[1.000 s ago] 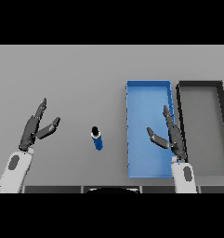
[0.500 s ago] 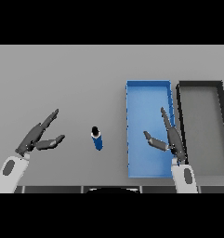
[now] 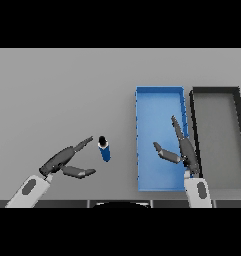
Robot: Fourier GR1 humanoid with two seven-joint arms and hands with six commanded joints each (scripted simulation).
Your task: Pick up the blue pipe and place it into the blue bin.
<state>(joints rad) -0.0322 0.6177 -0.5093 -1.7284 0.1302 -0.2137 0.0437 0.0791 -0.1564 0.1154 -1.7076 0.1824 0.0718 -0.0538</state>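
The blue pipe [image 3: 105, 148] stands on end on the grey table, tilted a little, its dark ring-shaped end facing up. It is left of the blue bin [image 3: 160, 100]. My left hand [image 3: 62, 160] is just left of the pipe, open, fingers reaching toward it and thumb spread below. A thin strip of table shows between the fingertips and the pipe, so the hand does not touch it. My right hand [image 3: 183, 149] is open over the blue bin, fingers straight and thumb spread to the left.
A dark grey bin [image 3: 217, 92] stands right of the blue bin, side by side with it. The grey table [image 3: 62, 95] stretches wide to the left and back.
My left hand has swung right and lower toward the pipe, its fingers turning from upward to pointing at the pipe. My right hand has barely shifted. The pipe has not moved.
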